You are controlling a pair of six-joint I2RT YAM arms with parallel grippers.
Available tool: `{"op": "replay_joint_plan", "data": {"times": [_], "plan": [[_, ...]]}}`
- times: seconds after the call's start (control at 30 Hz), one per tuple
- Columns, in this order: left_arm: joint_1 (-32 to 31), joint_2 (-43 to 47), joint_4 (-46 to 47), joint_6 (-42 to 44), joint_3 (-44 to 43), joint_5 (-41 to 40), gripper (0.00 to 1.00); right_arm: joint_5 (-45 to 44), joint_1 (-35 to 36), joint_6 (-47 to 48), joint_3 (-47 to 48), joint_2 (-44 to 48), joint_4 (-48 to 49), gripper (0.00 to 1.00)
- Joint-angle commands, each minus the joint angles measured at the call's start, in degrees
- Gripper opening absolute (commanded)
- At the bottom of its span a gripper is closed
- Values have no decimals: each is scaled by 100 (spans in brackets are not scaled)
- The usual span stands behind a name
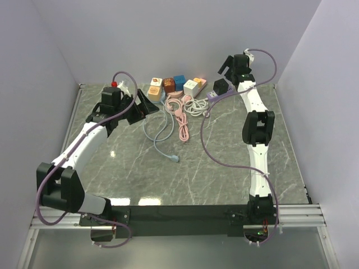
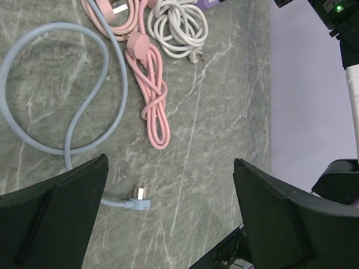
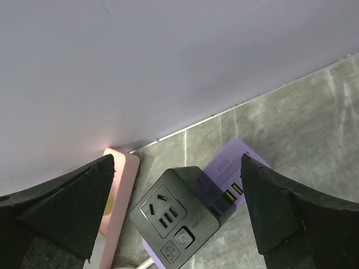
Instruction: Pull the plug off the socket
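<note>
Right gripper [image 3: 178, 162]: jaws spread wide, nothing between them. It hangs over the far right corner of the table [image 1: 224, 179], close to the back wall [image 3: 168, 67]. In the right wrist view, 2 dark fingers [image 3: 73, 207] frame the target from either side without touching it.

Black cube adapter [image 3: 179, 210]: sits directly below the right gripper, near the far edge. Its upper face shows 1 socket with 5 slots, and a button. It rests on the middle of the purple power strip [image 3: 241, 162] and appears plugged into it, though the joint itself is hidden under the cube. 2 green USB ports are on the strip just beside the cube.

Pink power strip [image 3: 120, 190]: lies just left of the cube, against the far edge.

Left gripper [image 2: 169, 162]: also wide open and holding nothing, above the far left part of the table, well apart from the adapter.

Loose leads below the left gripper, all lying flat:
- white cable [image 2: 176, 25], coiled, nearest the far edge
- pink cable [image 2: 154, 95], bundled, just beside the white coil
- pale blue cable [image 2: 73, 117], in 1 open loop, its plug [image 2: 137, 202] pointing toward the near edge
</note>
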State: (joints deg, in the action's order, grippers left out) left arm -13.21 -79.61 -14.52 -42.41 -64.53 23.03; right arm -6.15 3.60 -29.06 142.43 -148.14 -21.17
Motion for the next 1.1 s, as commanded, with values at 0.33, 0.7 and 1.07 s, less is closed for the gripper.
{"op": "replay_joint_plan", "data": {"times": [0.33,0.7,1.07], "plan": [[-23,-643,2,163,-613,316,100,598,-17,-206,206,-242,228,96],[-23,-652,29,172,-552,370,99,809,71,295,188,-172,-624,95],[-23,-195,46,67,-130,273,99,1213,71,295,232,-128,-1064,94]]}}
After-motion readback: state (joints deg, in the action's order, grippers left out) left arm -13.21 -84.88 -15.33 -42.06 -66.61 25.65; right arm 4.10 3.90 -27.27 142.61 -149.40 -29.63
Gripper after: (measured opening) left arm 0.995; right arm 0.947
